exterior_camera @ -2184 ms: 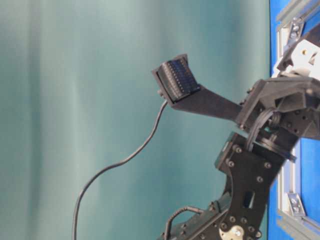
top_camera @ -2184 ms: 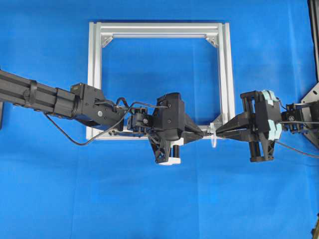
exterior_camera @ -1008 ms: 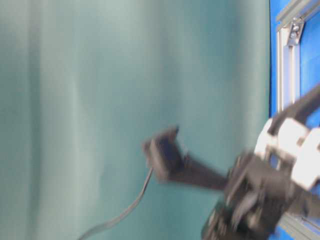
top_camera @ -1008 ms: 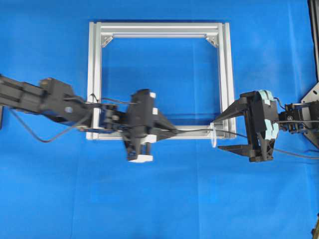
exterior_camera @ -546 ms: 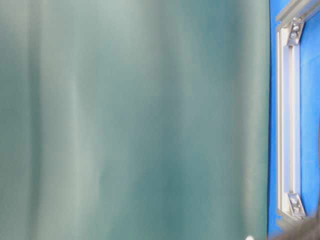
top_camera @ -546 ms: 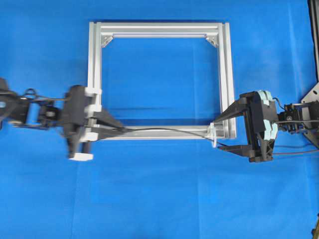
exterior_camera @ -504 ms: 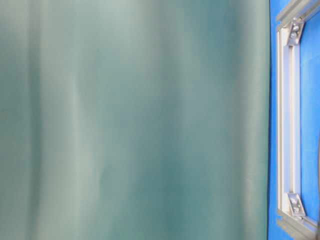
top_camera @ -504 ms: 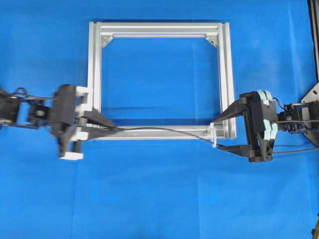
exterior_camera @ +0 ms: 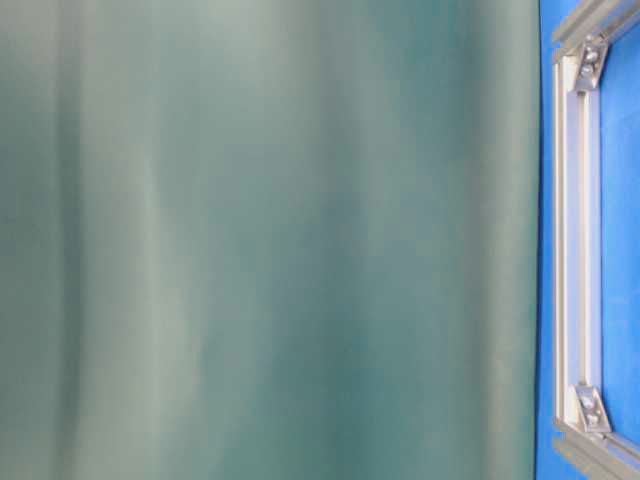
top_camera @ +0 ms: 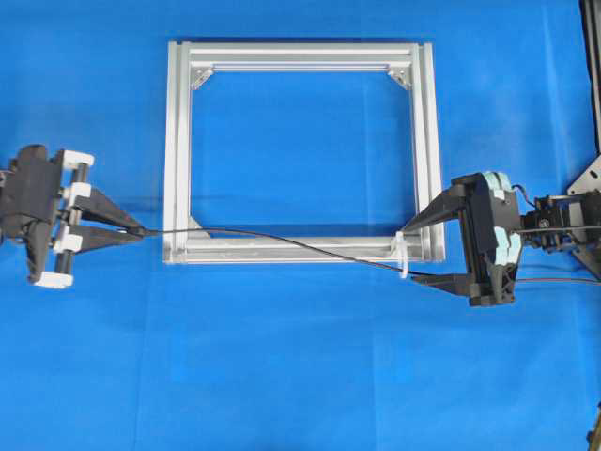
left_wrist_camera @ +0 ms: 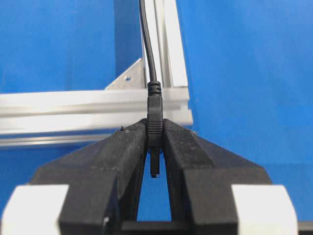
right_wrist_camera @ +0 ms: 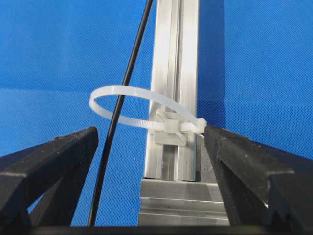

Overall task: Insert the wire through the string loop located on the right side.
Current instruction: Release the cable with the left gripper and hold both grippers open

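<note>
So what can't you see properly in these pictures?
- Far end of the wire: overhead, it runs past the right hand and off the right edge.
- Plug tip: left wrist view, sunk between the left hand's fingers.
- String loop: overhead it is too small to show the wire inside; the right wrist view shows it.
- Both arms: the table-level view shows only curtain and frame.

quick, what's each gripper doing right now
Left gripper: closed on the wire at its plug end.
Right gripper: open, holding nothing.
</note>
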`<state>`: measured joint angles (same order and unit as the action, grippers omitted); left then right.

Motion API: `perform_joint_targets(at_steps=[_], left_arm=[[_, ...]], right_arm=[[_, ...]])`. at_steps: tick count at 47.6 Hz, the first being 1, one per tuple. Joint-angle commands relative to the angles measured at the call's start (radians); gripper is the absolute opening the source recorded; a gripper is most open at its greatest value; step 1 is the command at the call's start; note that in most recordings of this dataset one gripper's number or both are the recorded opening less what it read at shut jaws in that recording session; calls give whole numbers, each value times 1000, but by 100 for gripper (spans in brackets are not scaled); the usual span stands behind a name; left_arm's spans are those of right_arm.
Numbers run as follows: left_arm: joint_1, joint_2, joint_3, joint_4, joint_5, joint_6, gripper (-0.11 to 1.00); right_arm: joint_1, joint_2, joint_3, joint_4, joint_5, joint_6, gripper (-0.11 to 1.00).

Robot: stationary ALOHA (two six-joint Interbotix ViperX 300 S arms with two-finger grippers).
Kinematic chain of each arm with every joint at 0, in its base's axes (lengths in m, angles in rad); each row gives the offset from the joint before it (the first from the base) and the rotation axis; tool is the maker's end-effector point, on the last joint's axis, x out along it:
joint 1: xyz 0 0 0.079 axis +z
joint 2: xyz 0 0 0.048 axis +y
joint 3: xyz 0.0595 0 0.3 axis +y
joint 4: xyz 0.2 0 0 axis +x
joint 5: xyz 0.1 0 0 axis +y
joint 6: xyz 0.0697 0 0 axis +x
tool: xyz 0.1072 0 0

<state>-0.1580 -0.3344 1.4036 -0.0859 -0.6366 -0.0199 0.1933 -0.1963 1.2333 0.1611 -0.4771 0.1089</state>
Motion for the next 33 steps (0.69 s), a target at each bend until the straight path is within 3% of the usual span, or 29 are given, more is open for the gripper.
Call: perform_joint_targets(at_steps=[1,22,33], left_arm=[[-8,-28,5,2,9,0,8],[-8,-18,-57,3,199,11,8],[-8,-28,-54,3,202,-3,10]], right_arm=[[-2,-6,-17,-2,2,-2,94],[-2,-6,-18,-3,8,-2,94],[-2,-8,-17,-2,8,-2,94]])
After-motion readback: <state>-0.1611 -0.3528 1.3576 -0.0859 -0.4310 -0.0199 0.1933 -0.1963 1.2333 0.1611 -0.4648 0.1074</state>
